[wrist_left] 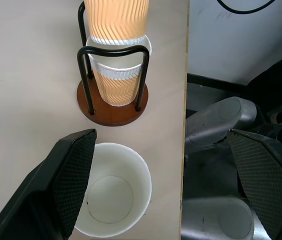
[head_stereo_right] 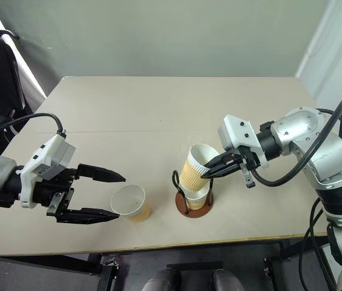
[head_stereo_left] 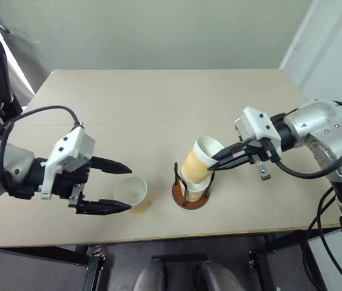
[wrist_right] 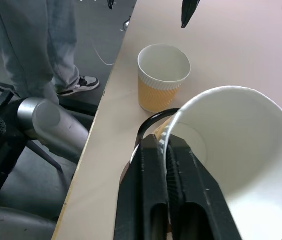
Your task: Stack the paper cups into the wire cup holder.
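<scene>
Table [head_stereo_left: 159, 109] | left end effector [head_stereo_left: 115, 187] wide apart | right end effector [head_stereo_left: 218, 160] pinching cup [head_stereo_left: 200, 159] rim

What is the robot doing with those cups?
It is stacking paper cups in a wire cup holder. The right tool pinches the rim of a tilted cup that it is fitting into a cup already in the holder. The left tool is open near a third cup standing on the table, not gripping it yet.
</scene>
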Robot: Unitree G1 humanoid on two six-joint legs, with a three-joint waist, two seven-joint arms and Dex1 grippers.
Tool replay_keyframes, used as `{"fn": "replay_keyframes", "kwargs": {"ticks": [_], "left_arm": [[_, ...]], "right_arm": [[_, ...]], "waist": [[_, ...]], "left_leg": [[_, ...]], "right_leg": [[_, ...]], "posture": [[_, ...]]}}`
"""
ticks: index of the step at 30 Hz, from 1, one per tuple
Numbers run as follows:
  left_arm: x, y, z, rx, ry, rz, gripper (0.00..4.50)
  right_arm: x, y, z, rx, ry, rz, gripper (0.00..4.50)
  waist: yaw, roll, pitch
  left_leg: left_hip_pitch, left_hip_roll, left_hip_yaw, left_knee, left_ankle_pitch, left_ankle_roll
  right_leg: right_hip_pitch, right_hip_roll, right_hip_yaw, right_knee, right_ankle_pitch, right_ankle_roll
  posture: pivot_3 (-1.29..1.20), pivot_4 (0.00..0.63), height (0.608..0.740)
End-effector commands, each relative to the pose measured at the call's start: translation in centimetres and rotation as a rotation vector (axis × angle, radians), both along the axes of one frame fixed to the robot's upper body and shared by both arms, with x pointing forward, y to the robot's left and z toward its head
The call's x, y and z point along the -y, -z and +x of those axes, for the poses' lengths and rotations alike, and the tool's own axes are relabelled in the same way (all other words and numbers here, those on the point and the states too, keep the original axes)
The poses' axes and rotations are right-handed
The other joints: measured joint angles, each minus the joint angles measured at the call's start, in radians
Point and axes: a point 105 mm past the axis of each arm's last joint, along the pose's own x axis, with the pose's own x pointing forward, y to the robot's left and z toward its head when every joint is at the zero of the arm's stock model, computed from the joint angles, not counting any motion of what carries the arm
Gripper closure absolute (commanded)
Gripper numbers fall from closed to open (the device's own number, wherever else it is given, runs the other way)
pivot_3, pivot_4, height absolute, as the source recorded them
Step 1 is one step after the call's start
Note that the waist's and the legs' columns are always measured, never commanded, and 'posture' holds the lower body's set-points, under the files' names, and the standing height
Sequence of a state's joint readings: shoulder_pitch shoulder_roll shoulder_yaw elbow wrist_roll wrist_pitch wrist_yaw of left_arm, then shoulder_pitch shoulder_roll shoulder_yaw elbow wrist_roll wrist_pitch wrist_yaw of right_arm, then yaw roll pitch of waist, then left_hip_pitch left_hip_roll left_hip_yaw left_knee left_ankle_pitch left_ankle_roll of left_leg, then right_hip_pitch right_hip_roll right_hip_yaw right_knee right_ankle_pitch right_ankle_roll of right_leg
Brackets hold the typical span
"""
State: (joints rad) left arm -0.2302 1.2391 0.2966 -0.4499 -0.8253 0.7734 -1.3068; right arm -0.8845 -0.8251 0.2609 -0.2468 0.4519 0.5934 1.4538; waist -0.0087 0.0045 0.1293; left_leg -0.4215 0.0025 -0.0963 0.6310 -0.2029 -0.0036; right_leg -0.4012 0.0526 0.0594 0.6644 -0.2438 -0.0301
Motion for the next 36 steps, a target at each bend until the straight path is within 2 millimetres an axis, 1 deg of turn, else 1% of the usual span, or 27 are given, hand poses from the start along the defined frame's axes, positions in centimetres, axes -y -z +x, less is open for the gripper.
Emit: {"fn": "replay_keyframes", "kwargs": {"ticks": [1,3,4,5,6,10,11,14,16,17,19,22,24,27,31,34,36], "left_arm": [[0.0,-0.8,0.0,0.047,0.009,0.001,0.0],[-0.2,-0.7,0.1,0.048,0.006,0.016,0.0],[-0.4,-0.5,0.1,0.047,0.006,0.037,0.0],[-0.5,-0.4,0.2,0.051,0.006,0.058,0.0],[-0.8,-0.2,0.5,0.063,-0.004,0.084,0.0],[-0.9,0.3,0.8,0.077,0.005,0.136,0.0],[-0.8,0.6,0.6,0.071,0.022,0.152,0.0],[-0.3,1.3,0.0,0.062,0.08,0.195,0.0],[0.0,1.6,-0.3,0.057,0.117,0.213,0.0],[0.1,1.8,-0.4,0.051,0.135,0.227,0.0],[0.0,2.3,-0.6,0.028,0.164,0.263,0.0],[-0.5,3.4,-0.4,0.01,0.189,0.326,0.0],[-0.6,4.2,0.2,0.024,0.197,0.36,0.0],[-0.1,4.9,1.0,0.045,0.213,0.364,0.0],[1.1,6.6,1.9,0.061,0.254,0.369,0.0],[1.3,7.6,2.4,0.076,0.274,0.385,0.63],[1.3,7.7,2.5,0.077,0.273,0.381,1.39]], "right_arm": [[0.0,-0.3,-0.1,0.032,-0.013,-0.011,3.27],[0.0,-0.3,0.0,0.034,-0.012,-0.01,2.59],[0.1,-0.3,0.0,0.035,-0.01,-0.01,2.16],[0.2,-0.4,0.1,0.039,-0.003,-0.008,1.86],[0.4,-0.6,0.3,0.041,0.008,-0.003,1.43],[1.7,-1.2,0.8,0.033,0.069,0.021,0.05],[2.4,-1.4,0.9,0.028,0.089,0.035,0.05],[4.2,-3.6,0.3,-0.048,0.123,0.185,0.05],[5.6,-4.9,-1.0,-0.119,0.104,0.295,0.05],[6.6,-5.3,-1.6,-0.155,0.098,0.33,0.05],[8.1,-5.4,-2.2,-0.195,0.128,0.365,0.05],[9.5,-5.2,-2.1,-0.189,0.212,0.387,0.05],[9.7,-5.7,-2.4,-0.183,0.222,0.423,0.05],[9.5,-6.4,-2.9,-0.186,0.207,0.465,0.05],[8.7,-5.8,-3.1,-0.179,0.217,0.449,0.05],[8.6,-5.8,-3.1,-0.156,0.224,0.435,0.0],[8.7,-5.9,-3.1,-0.149,0.234,0.429,0.0]], "waist": [[0.0,0.0,0.0],[0.0,0.0,0.0],[0.0,0.0,0.0],[0.0,0.0,0.0],[0.0,0.0,0.0],[0.001,0.0,0.0],[0.001,0.0,0.0],[0.007,0.0,0.0],[0.011,0.0,0.0],[0.013,0.0,0.0],[0.019,-0.001,-0.001],[0.018,-0.001,-0.001],[0.015,-0.001,-0.001],[0.012,-0.001,-0.001],[0.013,-0.001,-0.001],[0.013,-0.001,-0.001],[0.013,-0.001,-0.001]], "left_leg": [[0.0,0.0,0.0,0.0,0.0,0.0],[0.0,0.0,0.0,0.0,0.0,0.0],[0.0,0.0,0.0,0.0,0.0,0.0],[0.0,0.0,0.0,0.0,0.0,0.0],[0.0,0.0,0.0,0.0,0.0,0.0],[0.0,0.0,0.0,0.0,0.0,0.0],[0.0,0.0,0.0,0.0,0.0,0.0],[-0.002,0.0,0.0,0.0,0.0,0.0],[-0.003,0.0,0.0,0.0,0.0,0.0],[-0.003,0.0,0.0,0.0,-0.001,0.0],[-0.003,0.0,0.0,0.0,-0.001,-0.001],[-0.003,0.0,0.0,0.0,-0.003,-0.002],[-0.001,0.0,0.0,0.0,-0.003,-0.002],[0.0,0.0,0.0,0.0,-0.002,-0.002],[0.0,0.0,0.0,0.001,-0.002,-0.002],[0.0,0.0,0.0,0.002,-0.003,-0.001],[-0.001,0.0,0.0,0.002,-0.003,0.0]], "right_leg": [[0.0,0.0,0.0,0.0,0.0,0.0],[0.0,0.0,0.0,0.0,0.0,0.0],[0.0,0.0,0.0,0.0,0.0,0.0],[0.0,0.0,0.0,0.0,0.0,0.0],[0.0,0.0,0.0,0.0,0.0,0.0],[0.0,0.0,0.0,0.0,0.0,0.0],[0.0,0.0,0.0,0.0,0.0,0.0],[-0.001,0.0,0.0,-0.001,0.0,0.0],[-0.001,0.0,0.0,-0.002,0.0,0.0],[-0.001,0.0,0.0,-0.002,0.0,0.0],[-0.001,0.0,0.0,-0.002,-0.001,0.001],[0.0,0.0,0.0,-0.002,-0.002,0.001],[0.001,0.0,0.0,-0.002,-0.002,0.001],[0.0,0.0,0.0,0.0,-0.002,0.001],[0.001,0.0,0.0,0.0,-0.002,0.001],[0.001,0.0,0.001,-0.001,-0.002,0.002],[0.001,0.0,0.001,-0.001,-0.002,0.003]], "posture": [[0.0,0.15,0.74],[0.0,0.15,0.74],[0.0,0.15,0.74],[0.0,0.15,0.74],[0.0,0.15,0.74],[0.0,0.15,0.74],[0.0,0.15,0.74],[0.0,0.15,0.74],[0.0,0.15,0.74],[0.0,0.15,0.74],[0.0,0.15,0.74],[0.0,0.15,0.74],[0.0,0.15,0.74],[0.0,0.15,0.74],[0.0,0.15,0.74],[0.0,0.15,0.74],[0.0,0.15,0.74]]}}
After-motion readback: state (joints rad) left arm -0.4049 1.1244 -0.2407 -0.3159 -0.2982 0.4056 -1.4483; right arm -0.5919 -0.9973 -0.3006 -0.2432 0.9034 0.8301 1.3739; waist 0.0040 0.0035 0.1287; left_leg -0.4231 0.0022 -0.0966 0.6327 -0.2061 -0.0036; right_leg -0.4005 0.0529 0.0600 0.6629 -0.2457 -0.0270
